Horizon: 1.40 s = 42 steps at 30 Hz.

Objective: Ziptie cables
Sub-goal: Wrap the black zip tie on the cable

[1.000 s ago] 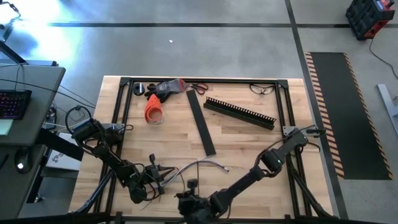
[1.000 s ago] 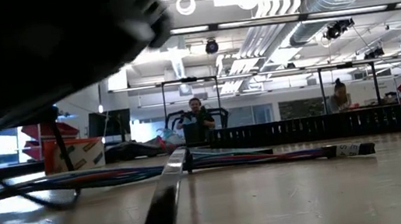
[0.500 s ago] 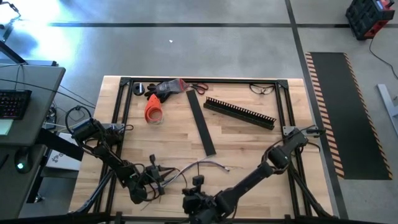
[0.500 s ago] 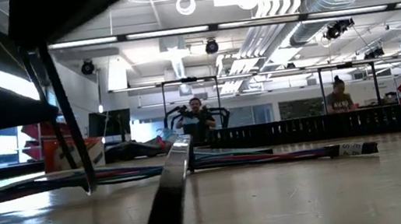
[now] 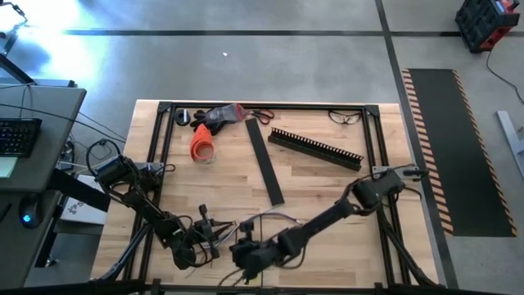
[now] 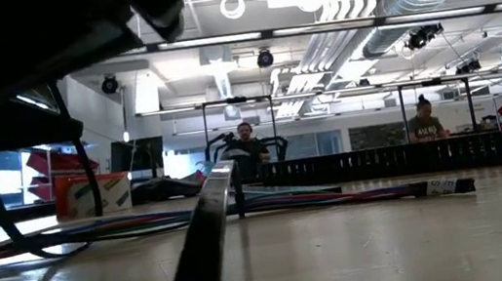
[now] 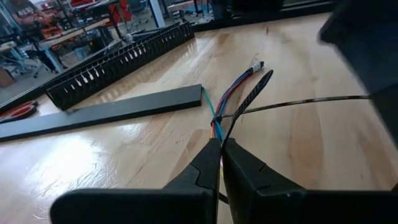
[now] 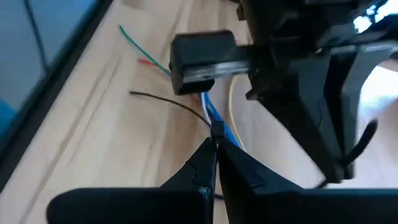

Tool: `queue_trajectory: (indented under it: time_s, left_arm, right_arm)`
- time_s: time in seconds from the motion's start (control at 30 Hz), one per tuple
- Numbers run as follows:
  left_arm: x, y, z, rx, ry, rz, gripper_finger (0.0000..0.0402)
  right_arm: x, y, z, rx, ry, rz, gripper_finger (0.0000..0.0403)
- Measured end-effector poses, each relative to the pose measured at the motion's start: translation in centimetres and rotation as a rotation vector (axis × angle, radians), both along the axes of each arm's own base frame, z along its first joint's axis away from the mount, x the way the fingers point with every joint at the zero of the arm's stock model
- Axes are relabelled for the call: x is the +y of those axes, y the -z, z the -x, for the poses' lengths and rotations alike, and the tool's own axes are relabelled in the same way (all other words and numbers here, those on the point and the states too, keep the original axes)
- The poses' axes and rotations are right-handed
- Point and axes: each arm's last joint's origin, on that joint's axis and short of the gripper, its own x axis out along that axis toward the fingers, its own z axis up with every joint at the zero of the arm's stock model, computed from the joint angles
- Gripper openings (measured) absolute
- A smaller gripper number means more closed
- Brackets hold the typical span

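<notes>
The cables (image 5: 274, 217) are a bunch of coloured wires that lies on the wooden table near its front edge; the low view shows the cables (image 6: 318, 197) flat on the wood. My left gripper (image 5: 214, 238) is shut on a thin black zip tie, above the bunch near its left end. A thin black zip tie (image 7: 298, 101) loops around the wires just ahead of my left gripper (image 7: 221, 144). Its tail runs to the table's near edge under the arm of my right gripper (image 5: 240, 250), which is shut close beside the left one. Splayed free wire ends (image 8: 140, 53) lie beyond the left gripper. My left gripper pinches a zip tie between its two shut fingers, coming in low and nearly level from the table's left, fingers along the bunch. The bunch rests on the table beyond the fingertips. My right gripper (image 8: 214, 144) is shut above the table. The fingers slant down from the near right. The tail (image 7: 323, 99) runs straight from the loop.
A flat black strip (image 5: 266, 164) and a black slotted channel (image 5: 315, 147) lie mid-table behind the cables. An orange object (image 5: 201, 143), scissors (image 5: 258, 115) and glasses (image 5: 344, 117) sit along the far edge. A dark metal frame (image 5: 164, 147) borders the table.
My right gripper has risen and moved from the table's near edge toward the far edge, closer to my left gripper, and has stayed shut. The cables have kept their place on the table.
</notes>
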Motion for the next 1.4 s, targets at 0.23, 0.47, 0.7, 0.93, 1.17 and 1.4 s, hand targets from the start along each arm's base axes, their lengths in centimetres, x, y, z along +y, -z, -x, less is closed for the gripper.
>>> queue_trajectory:
  time_s: [0.23, 0.47, 0.7, 0.93, 1.17, 1.4]
  left_arm:
    - [0.0, 0.2, 0.0, 0.014, 0.016, 0.015, 0.0]
    - [0.0, 0.3, -0.2, 0.061, 0.058, -0.032, 0.0]
    - [0.0, 0.3, -0.4, 0.114, 0.114, -0.088, 0.0]
    - [-0.1, -0.1, -1.0, 0.108, 0.102, -0.107, 0.0]
    - [-0.6, -0.7, -1.6, 0.116, 0.123, -0.144, 0.0]
    - [-0.9, -0.6, -1.1, 0.128, 0.149, -0.169, 0.0]
  right_arm:
    - [-4.2, 1.5, 1.5, -0.239, -0.047, -0.324, 0.0]
    - [-7.1, 3.2, 2.4, -0.368, -0.11, -0.688, 0.0]
    - [-6.8, 3.2, 2.9, -0.392, -0.081, -0.78, 0.0]
    - [-6.2, 3.9, 3.3, -0.375, 0.036, -0.778, 0.0]
    - [-6.6, 4.0, 3.2, -0.377, 0.052, -0.784, 0.0]
    - [-5.7, 3.6, 3.5, -0.385, -0.004, -0.817, 0.0]
